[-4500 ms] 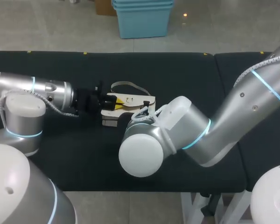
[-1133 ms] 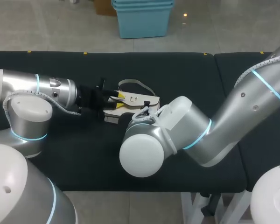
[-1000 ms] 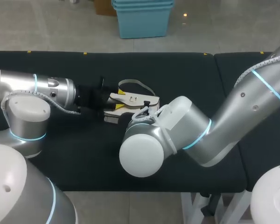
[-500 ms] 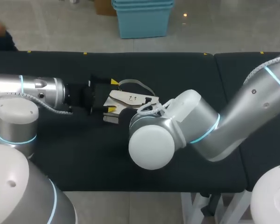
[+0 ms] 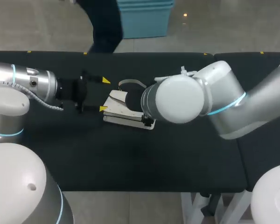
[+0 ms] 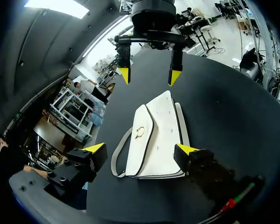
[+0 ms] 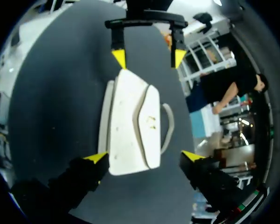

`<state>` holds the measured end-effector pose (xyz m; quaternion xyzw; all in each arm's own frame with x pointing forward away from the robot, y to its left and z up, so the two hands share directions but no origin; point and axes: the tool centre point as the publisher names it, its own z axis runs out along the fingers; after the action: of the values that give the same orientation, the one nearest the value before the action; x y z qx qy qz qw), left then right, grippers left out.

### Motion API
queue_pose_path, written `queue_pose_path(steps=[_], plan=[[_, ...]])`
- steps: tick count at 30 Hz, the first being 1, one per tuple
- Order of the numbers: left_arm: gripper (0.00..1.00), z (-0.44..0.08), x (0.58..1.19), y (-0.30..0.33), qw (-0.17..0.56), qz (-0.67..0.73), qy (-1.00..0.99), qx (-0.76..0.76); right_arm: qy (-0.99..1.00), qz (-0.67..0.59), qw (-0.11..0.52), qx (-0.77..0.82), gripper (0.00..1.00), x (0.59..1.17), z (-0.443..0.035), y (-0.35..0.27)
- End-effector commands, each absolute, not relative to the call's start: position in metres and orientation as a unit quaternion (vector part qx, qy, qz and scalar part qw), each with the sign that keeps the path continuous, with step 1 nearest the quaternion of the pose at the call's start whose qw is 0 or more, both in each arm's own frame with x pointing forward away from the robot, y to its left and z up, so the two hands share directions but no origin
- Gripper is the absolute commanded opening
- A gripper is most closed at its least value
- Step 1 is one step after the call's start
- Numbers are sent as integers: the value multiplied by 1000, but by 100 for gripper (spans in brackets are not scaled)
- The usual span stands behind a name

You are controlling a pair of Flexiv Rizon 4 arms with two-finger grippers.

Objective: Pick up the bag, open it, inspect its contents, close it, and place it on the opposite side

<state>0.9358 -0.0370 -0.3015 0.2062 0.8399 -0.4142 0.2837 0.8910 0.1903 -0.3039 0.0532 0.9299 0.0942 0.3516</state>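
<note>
Bag (image 5: 119, 111) half hidden behind right arm (image 5: 177, 99), left gripper (image 5: 103, 94) released, right gripper (image 7: 144, 157) released

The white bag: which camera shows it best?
The left wrist view: the whole bag lies unobstructed, with flap, clasp and strap plain. The right wrist view also shows it whole, from the opposite end. In the head view the right arm hides much of it.
</note>
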Motion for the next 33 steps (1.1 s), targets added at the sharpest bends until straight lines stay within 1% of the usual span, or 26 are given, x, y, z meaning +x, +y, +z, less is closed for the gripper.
queue_pose_path(steps=[1,8,13,17,21,33], plan=[[100,-295,940,-34,235,-393,860,224,957,86,274,43,100,894,-291,188],[100,-289,941,-34,179,-364,885,228,973,60,220,36,100,894,-285,185],[100,-297,939,-36,121,-320,912,225,985,48,161,33,100,892,-282,180],[100,-304,935,-33,91,-294,926,220,989,34,135,40,100,891,-278,176],[100,-307,932,-29,102,-244,941,210,992,70,80,73,100,890,-278,167],[100,-307,932,-29,102,-244,941,210,992,70,80,73,100,890,-278,167]])
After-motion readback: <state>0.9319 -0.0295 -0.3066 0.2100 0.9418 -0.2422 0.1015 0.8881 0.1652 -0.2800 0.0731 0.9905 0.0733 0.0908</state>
